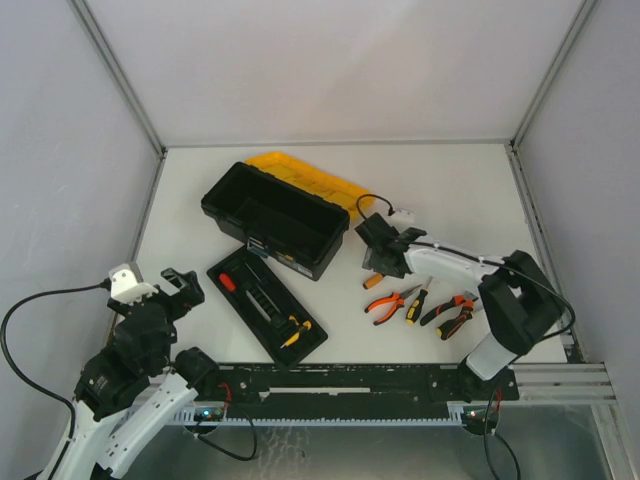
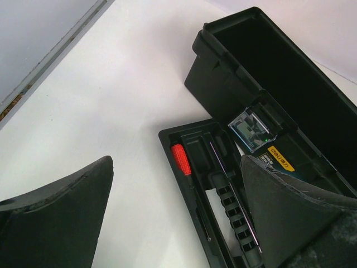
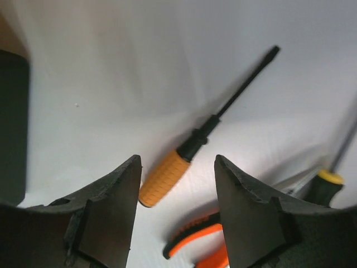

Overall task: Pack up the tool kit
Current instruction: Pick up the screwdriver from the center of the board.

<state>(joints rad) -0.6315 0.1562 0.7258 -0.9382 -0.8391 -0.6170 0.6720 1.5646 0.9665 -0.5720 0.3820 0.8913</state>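
Observation:
The black toolbox (image 1: pixel 270 218) stands open with its yellow lid (image 1: pixel 305 180) folded back behind it. Its black inner tray (image 1: pixel 268 305) lies on the table in front and holds a red-handled screwdriver (image 1: pixel 228 283) and yellow-handled pliers (image 1: pixel 293 330). My right gripper (image 1: pixel 378 245) hangs open just above an orange-handled screwdriver (image 3: pixel 167 176), which lies on the table; the handle shows between the fingers, untouched. My left gripper (image 1: pixel 180 290) stands wide open left of the tray, holding nothing. The left wrist view shows the tray (image 2: pixel 195 139), the red handle (image 2: pixel 181 159) and the teal latch (image 2: pixel 249 128).
To the right of the orange screwdriver lie orange pliers (image 1: pixel 385 303), a yellow-and-black screwdriver (image 1: pixel 415 303) and a second pair of pliers (image 1: pixel 450 312). The toolbox wall (image 3: pixel 11 128) is close on the right gripper's left. Grey walls enclose the table.

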